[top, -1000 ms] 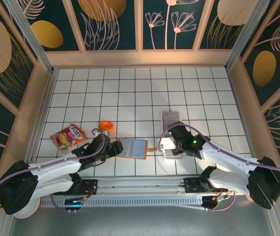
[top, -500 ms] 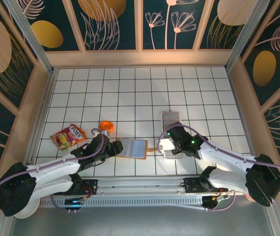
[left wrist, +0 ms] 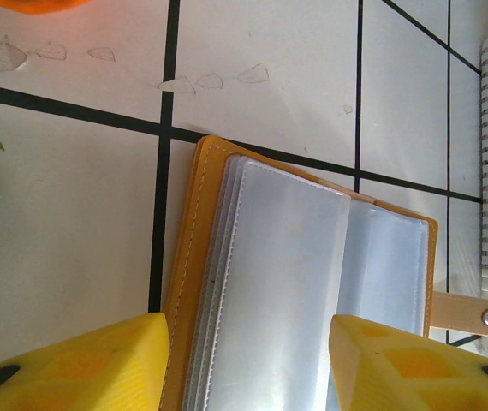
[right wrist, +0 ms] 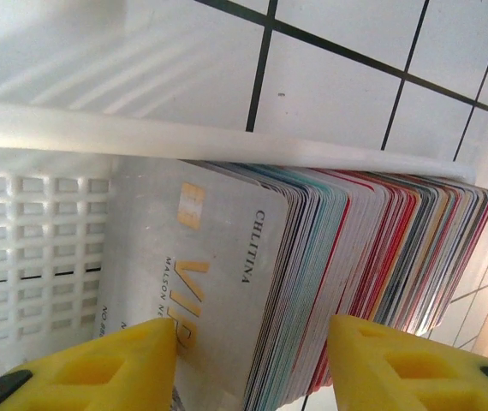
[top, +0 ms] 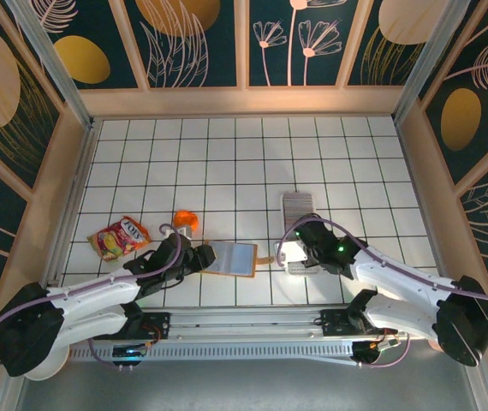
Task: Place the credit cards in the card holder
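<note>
Open card holder (left wrist: 295, 282), racked credit cards (right wrist: 338, 282)

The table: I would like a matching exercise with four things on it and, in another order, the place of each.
Things: 1 card holder; 2 credit cards; 3 snack packet; 4 orange object.
Places: A standing in the white slotted tray; B near the table's left edge; C lying open at the left gripper; D just beyond the left gripper.
Pairs: 1-C; 2-A; 3-B; 4-D.

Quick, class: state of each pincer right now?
Left pincer: jaws apart at card holder; grip cannot be told.
Right pincer: astride credit cards; grip cannot be told.
</note>
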